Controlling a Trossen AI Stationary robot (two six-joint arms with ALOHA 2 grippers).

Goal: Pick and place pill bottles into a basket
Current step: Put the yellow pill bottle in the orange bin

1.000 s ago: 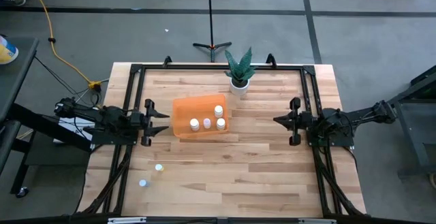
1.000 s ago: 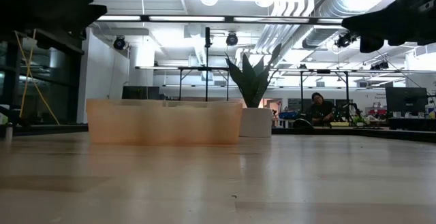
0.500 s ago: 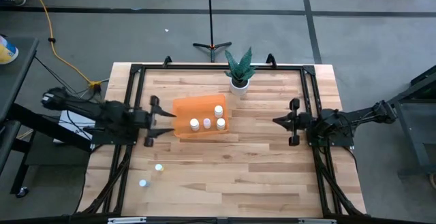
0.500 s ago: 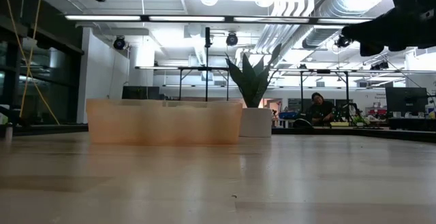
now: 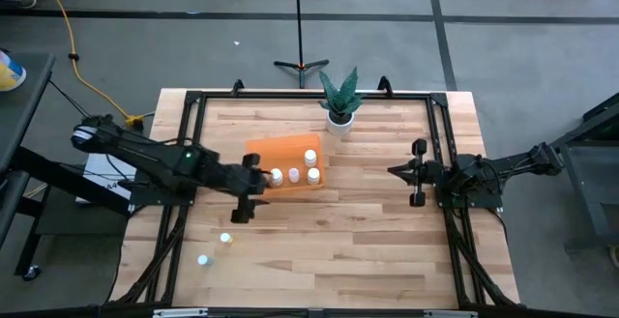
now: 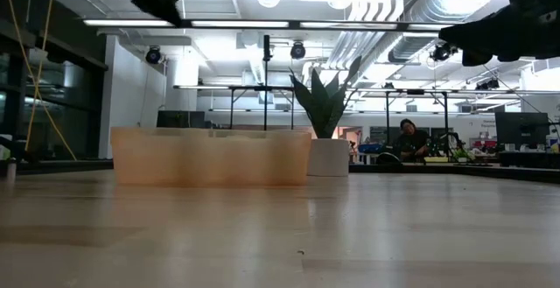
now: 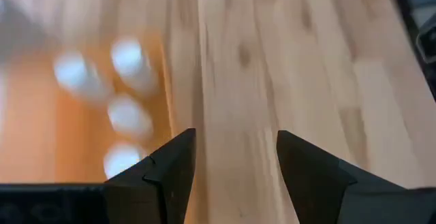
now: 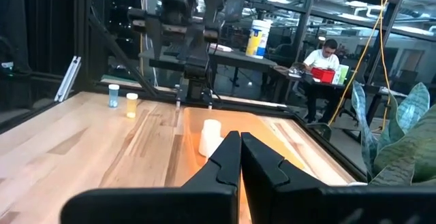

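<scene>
Left hand [image 5: 253,188] hovers over the near left corner of the basket [image 5: 259,156], fingers [image 7: 167,173] spread apart with nothing between them; in its wrist view bare wood fills the gap and blurred white caps sit off to one side inside the orange bin. Right hand [image 5: 414,173] waits above the right side of the surface, well apart from the work, its fingers [image 8: 228,159] pressed together and empty. Pill bottles: four white-capped ones [image 5: 294,173] stand in the basket toward its right end, two more [image 5: 225,239] stand loose on the wood near the front left edge, one a little nearer the edge than the other [image 5: 203,260]. Judgement on handling: small, light, rigid plastic, smooth-sided and easy to tip or roll if nudged, so a pinch across the body just under the cap, taken from straight above, seems the safest hold; contents cannot be made out, probably empty or near it. Basket is thin, translucent and low-walled, likely to slide if bumped. Surface [image 5: 368,241] is pale planked wood, flat, framed by black rails. A potted plant [image 5: 339,98] in a white pot stands at the far edge behind the basket. Beyond: grey floor, a stand base [image 5: 301,65], a yellow cable [image 5: 73,57]; a seated person [image 6: 408,137] at a desk far back in the room.
</scene>
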